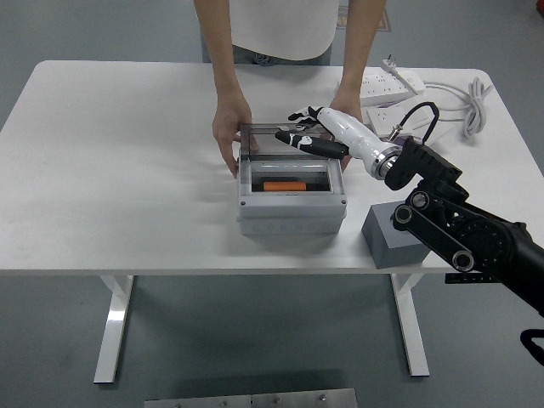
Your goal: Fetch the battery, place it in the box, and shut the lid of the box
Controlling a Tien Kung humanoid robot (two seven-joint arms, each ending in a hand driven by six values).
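Note:
A grey box (291, 212) stands mid-table with an orange battery (284, 185) lying inside it. Its clear lid (285, 140) is hinged at the far side and tilts forward, part way down. My right hand (304, 134), white with black fingers, lies flat on the lid's upper edge with fingers stretched out and holding nothing. A person at the far side steadies the box, one hand (228, 132) on its left side and the other hand (348, 140) on its right, partly behind my forearm. My left arm is out of view.
A grey block (393, 237) with a round hole sits right of the box, under my right arm. A white power strip (391, 87) and its cable (469, 100) lie at the far right of the white table (119, 170).

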